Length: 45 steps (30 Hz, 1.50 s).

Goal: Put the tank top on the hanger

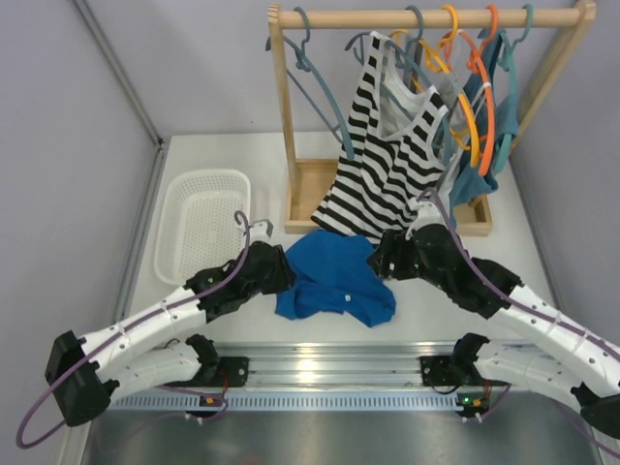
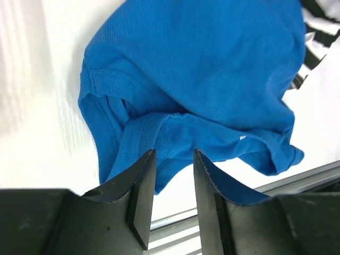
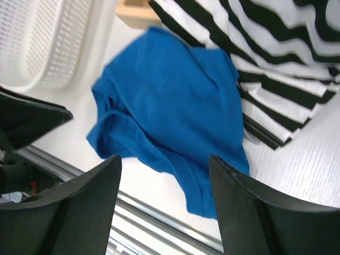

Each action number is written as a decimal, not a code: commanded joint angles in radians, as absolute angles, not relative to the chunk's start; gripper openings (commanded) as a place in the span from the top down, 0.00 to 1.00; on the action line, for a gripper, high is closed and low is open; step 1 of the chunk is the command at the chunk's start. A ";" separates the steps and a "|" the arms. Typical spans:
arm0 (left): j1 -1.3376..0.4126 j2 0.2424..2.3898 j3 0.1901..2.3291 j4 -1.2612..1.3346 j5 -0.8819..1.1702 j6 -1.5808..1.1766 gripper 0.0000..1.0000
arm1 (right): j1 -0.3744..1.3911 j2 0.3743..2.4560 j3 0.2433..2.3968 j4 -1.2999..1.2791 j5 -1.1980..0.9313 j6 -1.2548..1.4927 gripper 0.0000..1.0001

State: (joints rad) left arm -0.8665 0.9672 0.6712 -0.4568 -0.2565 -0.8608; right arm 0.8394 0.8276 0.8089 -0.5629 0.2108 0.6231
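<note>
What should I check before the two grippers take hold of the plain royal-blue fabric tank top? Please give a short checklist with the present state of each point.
1. The royal-blue fabric tank top lies crumpled on the white table, between both arms: ok.
2. The left gripper is open, with a narrow gap, just above a hem: ok.
3. The right gripper is wide open over the fabric: ok.
4. Fabric is pinched by either gripper: not ok, nothing is held.
5. The thin slate-blue triangular hanger hangs empty on the wooden rail: ok.
6. The black-and-white striped top is clear of the tank top's far edge: cannot tell.
</note>
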 commanded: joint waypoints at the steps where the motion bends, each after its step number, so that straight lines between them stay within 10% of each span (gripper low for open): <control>1: -0.870 0.913 0.729 -0.492 -0.302 -0.841 0.60 | 0.834 0.839 0.984 -0.566 0.216 0.550 0.33; 21: -0.868 0.851 0.923 -0.606 -0.396 -0.719 0.60 | 0.729 1.627 2.356 -0.716 0.187 0.083 0.24; 45: -0.868 0.799 0.881 -0.635 -0.400 -0.747 0.60 | 0.730 1.812 2.396 -0.667 0.207 0.008 0.26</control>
